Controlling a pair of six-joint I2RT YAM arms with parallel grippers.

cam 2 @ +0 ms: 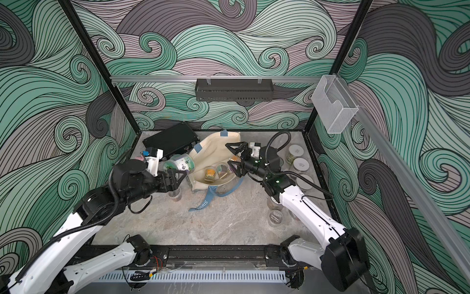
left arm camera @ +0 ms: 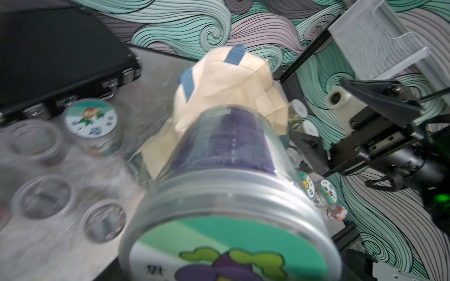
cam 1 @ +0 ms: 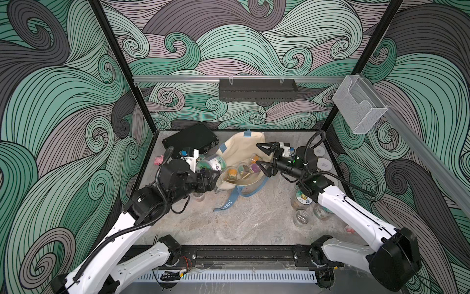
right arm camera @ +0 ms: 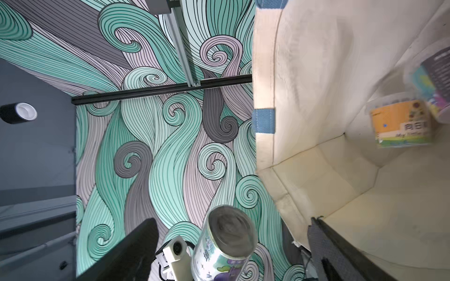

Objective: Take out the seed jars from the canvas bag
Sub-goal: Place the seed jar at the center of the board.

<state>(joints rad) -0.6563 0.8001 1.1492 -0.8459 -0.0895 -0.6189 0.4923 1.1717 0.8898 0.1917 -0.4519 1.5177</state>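
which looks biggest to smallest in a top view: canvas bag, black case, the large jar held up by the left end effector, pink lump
1. canvas bag
2. black case, partly hidden, so the gap to the bag is unsure
3. large jar, raised nearer the camera
4. pink lump

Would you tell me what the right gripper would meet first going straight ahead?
Probably the large jar held by the left gripper: the open right gripper points at it over the canvas bag, with the orange-labelled jar farther down; depth is unclear.
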